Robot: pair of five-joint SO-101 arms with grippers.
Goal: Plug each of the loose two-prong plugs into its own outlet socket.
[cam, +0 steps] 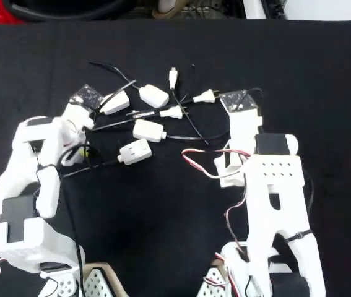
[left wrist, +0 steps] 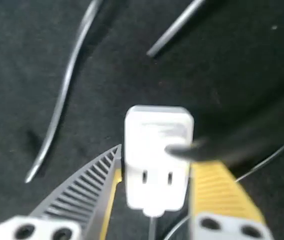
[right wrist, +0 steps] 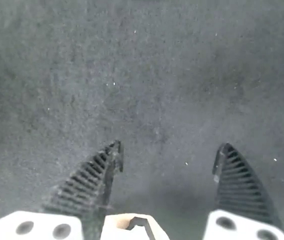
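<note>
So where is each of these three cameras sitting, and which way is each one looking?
High view: fixed above the black table, looking down; the left arm and right arm both show from above.
Left wrist view: on the left arm's wrist, looking along its jaws, half open around a white outlet socket.
Right wrist view: on the right arm's wrist, looking past its open jaws at bare table.
Shared: high and left wrist views both show that outlet socket.

White arms, red-white cables
</note>
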